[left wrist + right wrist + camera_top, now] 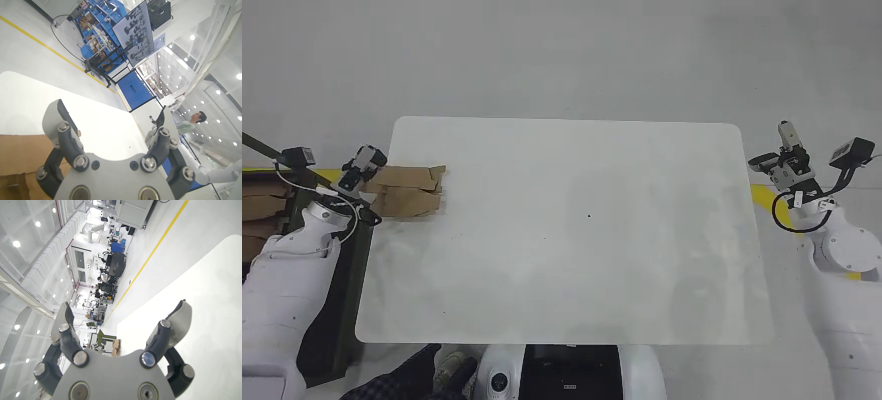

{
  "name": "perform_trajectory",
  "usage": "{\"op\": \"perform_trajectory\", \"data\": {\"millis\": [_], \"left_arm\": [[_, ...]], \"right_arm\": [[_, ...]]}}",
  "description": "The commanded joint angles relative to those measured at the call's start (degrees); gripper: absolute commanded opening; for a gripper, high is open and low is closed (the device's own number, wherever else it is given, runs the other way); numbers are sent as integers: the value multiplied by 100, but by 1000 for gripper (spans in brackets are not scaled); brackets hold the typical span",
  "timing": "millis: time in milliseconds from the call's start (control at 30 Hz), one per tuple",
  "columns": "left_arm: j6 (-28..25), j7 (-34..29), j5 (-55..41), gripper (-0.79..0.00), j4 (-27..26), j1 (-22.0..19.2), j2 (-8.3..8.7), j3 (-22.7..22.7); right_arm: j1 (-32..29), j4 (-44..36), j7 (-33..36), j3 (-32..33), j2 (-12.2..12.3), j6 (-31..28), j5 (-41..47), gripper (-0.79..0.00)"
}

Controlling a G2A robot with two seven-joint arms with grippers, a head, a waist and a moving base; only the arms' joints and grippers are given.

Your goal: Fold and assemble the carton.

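Note:
Flat brown cartons (407, 190) lie stacked at the left edge of the white table (572, 250), partly overhanging it. My left gripper (360, 170) hovers well above that stack, open, with nothing between its fingers; in the left wrist view the cardboard (24, 151) lies under one finger (60, 115) of my left gripper (111, 111). My right gripper (777, 150) sits off the table's far right corner, open and empty. In the right wrist view my right gripper (123, 309) has the table's edge (189, 285) behind it and the carton stack (115, 347) far off.
More flat cardboard (262, 205) rests on a dark rack left of the table. A yellow floor line (762, 192) runs by the right edge. The table's broad middle is bare white surface.

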Motion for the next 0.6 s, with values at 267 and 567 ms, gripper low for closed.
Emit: {"op": "perform_trajectory", "data": {"millis": [267,567], "left_arm": [[941,-2015,-1855,0,881,-50,180,-763],[1092,-2116,-1777,0,2110,-404,135,-806]], "right_arm": [[0,0,0,0,0,0,0,0],[0,0,0,0,0,0,0,0]]}}
